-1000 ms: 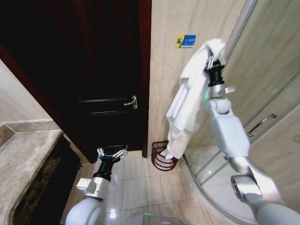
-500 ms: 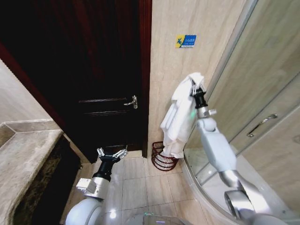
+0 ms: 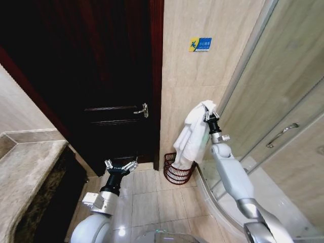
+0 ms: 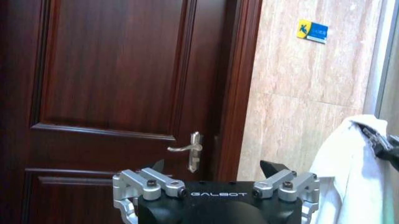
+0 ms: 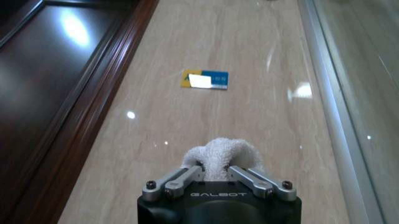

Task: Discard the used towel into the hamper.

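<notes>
Left gripper, nearest, hovers level, well above the tiled floor, with its fingers spread wide and nothing between them. Beyond it, right gripper, raised on an upright forearm, is clamped on the top fold of a white towel, which hangs against the beige wall. The towel's lower end hides part of the hamper, standing on the floor at the wall's foot beside the dark door

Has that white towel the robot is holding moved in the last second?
Yes. The towel, pinched in the right gripper, has come down, away from the blue wall sign toward the hamper.
</notes>
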